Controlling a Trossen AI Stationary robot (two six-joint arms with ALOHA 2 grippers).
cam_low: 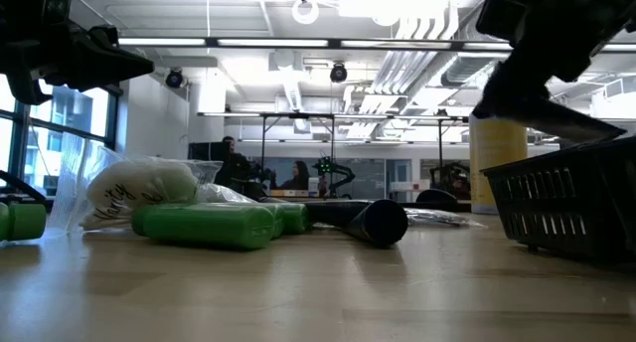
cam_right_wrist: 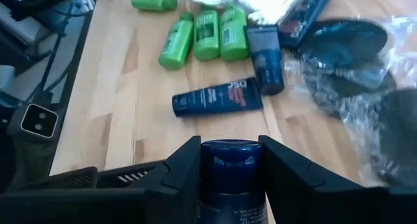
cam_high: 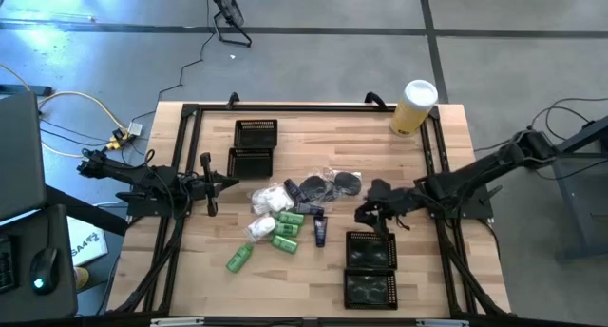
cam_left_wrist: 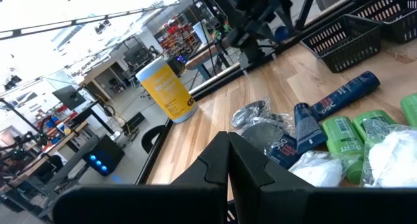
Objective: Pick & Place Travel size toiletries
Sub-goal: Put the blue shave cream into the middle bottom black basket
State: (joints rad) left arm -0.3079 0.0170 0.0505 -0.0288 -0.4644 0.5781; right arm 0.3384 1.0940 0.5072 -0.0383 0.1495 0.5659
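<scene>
Toiletries (cam_high: pixel 290 218) lie heaped mid-surface (cam_high: pixel 313 142) in the high view, with the right end effector (cam_high: pixel 372 213) just above the near mesh tray (cam_high: pixel 370 265) and the left end effector (cam_high: pixel 206 182) parked aside, pressed together. Low view: green bottles (cam_low: pixel 209 226) rest flat beside a packet (cam_low: pixel 139 188). Left wrist view adds little. Right wrist view shows the jaws pinching a dark blue tube (cam_right_wrist: pixel 229 175) by its rounded cap; I judge that slick cap could slip sideways and miss the tray.
</scene>
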